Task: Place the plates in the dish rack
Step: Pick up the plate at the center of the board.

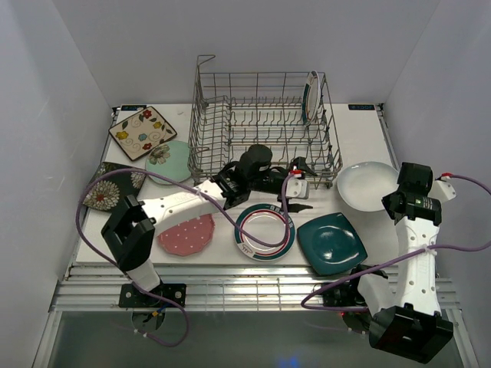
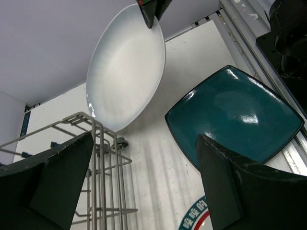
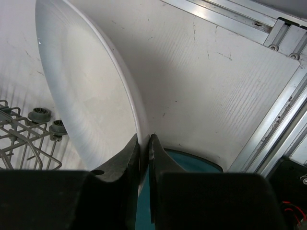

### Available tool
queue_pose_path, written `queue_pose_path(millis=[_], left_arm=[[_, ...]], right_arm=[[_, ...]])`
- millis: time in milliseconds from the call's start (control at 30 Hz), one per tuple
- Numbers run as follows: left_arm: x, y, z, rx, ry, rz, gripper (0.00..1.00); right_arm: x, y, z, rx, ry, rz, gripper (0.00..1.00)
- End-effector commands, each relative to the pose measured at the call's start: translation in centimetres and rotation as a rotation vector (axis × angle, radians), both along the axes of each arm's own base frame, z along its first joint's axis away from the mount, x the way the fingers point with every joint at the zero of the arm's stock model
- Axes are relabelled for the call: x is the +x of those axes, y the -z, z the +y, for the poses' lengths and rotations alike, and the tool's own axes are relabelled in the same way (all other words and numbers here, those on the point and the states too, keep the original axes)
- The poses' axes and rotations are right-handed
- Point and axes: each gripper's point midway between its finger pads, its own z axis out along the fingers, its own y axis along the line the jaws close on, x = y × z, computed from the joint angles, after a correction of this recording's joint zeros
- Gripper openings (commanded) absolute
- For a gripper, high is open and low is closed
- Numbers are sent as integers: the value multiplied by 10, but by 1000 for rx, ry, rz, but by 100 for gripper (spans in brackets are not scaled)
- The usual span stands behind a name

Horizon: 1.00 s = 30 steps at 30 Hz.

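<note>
white walls box in a pale counter [image 1: 360, 134], with the rack [image 1: 261, 115] at the back centre. 1 rimmed plate [image 1: 311, 96] stands on edge in its far right corner, held upright between tines.

the right claw [image 3: 144, 143] is clamped on the rim of the oval plate [image 1: 367, 185], 1 finger on each face. the plate sits tilted just right of the rack, with the teal plate [image 1: 332, 243] showing under the fingers. i cannot tell whether its lower edge touches the counter. a rim grip seems chosen so that the body stays free to slide down between tines. the tilt already points it toward standing on edge.

the left claw [image 2: 144, 139] gapes wide and holds nothing. it hangs by the rack's front right corner, facing the oval plate. that looks like a waiting post, clear of the path into the rack yet near enough to steady a plate.

6 plates lie flat on the counter. the teal plate, a round plate [image 1: 265, 231] and the pink plate [image 1: 186, 234] form a front row. the mint plate [image 1: 170, 159] is just beside the rack's left corner, the cream plate [image 1: 143, 132] lies behind it, and the dark plate [image 1: 113, 186] is at the left edge. by my count 1 is loaded, 1 is in hand and most of the job remains.
</note>
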Motion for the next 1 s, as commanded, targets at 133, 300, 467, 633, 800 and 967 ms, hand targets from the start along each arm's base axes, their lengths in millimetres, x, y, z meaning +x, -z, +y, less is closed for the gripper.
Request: queue_pose_path(millis=[133,300,467,633,800,967], left_arm=[[-27,-8,-42,-62,137,-104,98],[-29,17,-66,-68,135,-87,95],[-26,33,-95,-56,127,-66,91],[-22,55,-121,-39,133,-31,89],[-28,67,-139,-35,143,-78,83],[-28,77,-150,-23,121,-121,80]], right_arm=[[26,-58,-9,-65,0,-206,8],[25,-58,-7,-61,-20,-197,8],[21,-69,-7,-71,-13,-209,8],[16,-79,-8,-80,-9,-212,8],[13,-83,-9,-89,-4,-210,8],[10,-87,-8,-97,-15,-219,8]])
